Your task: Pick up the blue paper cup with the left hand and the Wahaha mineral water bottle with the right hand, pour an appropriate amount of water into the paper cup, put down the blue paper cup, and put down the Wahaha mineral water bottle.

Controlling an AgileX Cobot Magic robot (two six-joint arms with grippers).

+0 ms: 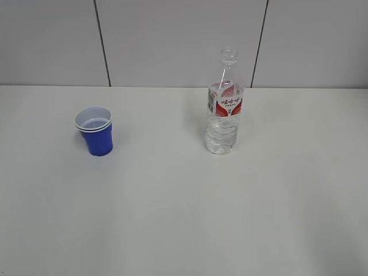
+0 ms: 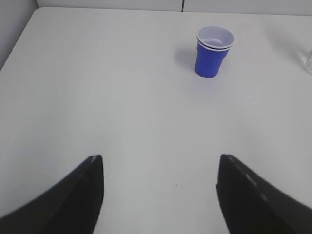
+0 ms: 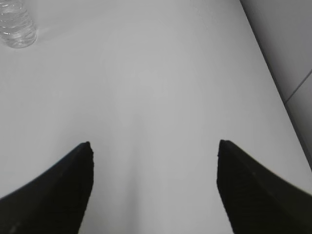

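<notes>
On table (image 1: 172, 218) — cup (image 1: 96, 131), bottle (image 1: 224, 112), apart.

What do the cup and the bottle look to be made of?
Blue paper cup: likely paper or thin plastic; matte blue wall, white inside, thin doubled rim suggesting two nested cups. Wahaha mineral water bottle: clear glossy plastic, ribbed lower body, printed red-and-white label band.

The white table (image 1: 172, 218) bears the blue paper cup (image 1: 96, 131) and, well apart, the upright Wahaha mineral water bottle (image 1: 224, 112).

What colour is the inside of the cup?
White inside the blue paper cup, clearest in the left wrist view.
</notes>
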